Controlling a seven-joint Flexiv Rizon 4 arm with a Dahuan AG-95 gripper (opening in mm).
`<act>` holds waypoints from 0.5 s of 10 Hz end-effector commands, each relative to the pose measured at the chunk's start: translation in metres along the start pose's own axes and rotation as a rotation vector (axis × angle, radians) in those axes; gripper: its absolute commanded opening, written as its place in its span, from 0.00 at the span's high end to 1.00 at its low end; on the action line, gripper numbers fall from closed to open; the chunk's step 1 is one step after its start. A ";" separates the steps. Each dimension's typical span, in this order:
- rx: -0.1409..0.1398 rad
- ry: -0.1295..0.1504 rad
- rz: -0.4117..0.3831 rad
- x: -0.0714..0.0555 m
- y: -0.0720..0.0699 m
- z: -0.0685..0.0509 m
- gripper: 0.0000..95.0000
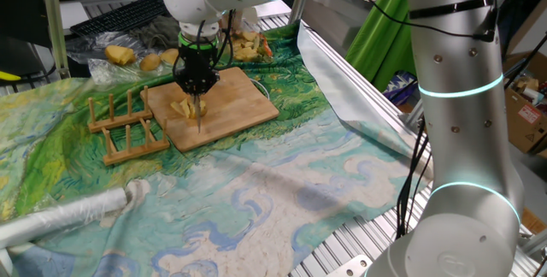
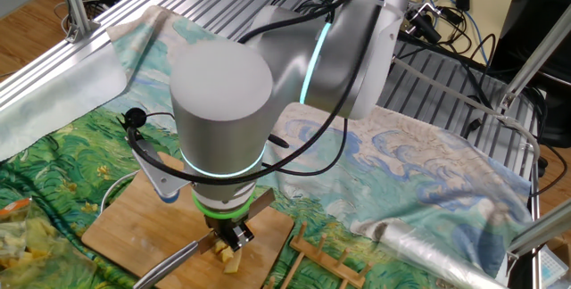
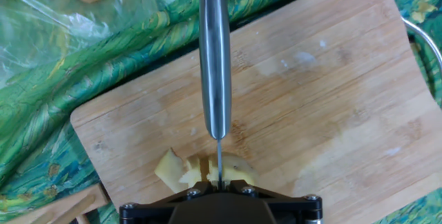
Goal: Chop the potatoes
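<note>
One silver-white robot arm is reaching down over a pale rectangular bamboo cutting board (image 1: 231, 102), its black two-finger tool (image 1: 197, 83) pointing straight down. The tool is clamped shut on a knife with a smooth steel handle (image 3: 215, 58); in the hand view the handle is running up the middle of the picture and the thin blade is standing edge-down into the food.

The pale-yellow potato chunks (image 3: 197, 170) are lying on the board near one of its short ends, directly under the tool, with the blade passing between them. In the other fixed view a couple of small chunks (image 2: 228, 257) are showing just below the tool, close to the board's edge.

The board is resting on a surface covered by a green, blue and cream painted-swirl cloth (image 1: 256, 191). A light wooden slotted rack (image 1: 124, 123) is sitting just beside the board, nearer the cloth's left edge. Whole and cut brown-yellow potatoes on a clear plastic bag (image 1: 128, 56) are lying towards the far edge of the surface. A rolled clear plastic sheet (image 1: 68, 217) is lying by the near left corner.
</note>
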State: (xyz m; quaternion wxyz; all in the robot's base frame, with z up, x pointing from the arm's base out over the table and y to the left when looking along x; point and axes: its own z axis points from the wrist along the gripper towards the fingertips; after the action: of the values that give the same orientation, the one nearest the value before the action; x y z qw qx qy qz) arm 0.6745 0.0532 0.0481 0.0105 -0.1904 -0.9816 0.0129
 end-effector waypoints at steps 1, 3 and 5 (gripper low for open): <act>-0.053 0.012 0.035 0.002 0.000 0.008 1.00; -0.072 -0.060 0.041 0.003 0.010 0.053 1.00; -0.037 -0.026 0.028 0.004 0.007 0.045 1.00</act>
State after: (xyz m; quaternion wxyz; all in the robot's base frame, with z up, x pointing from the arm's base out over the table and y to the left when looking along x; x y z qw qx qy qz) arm 0.6711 0.0569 0.0352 -0.0206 -0.2180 -0.9752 -0.0312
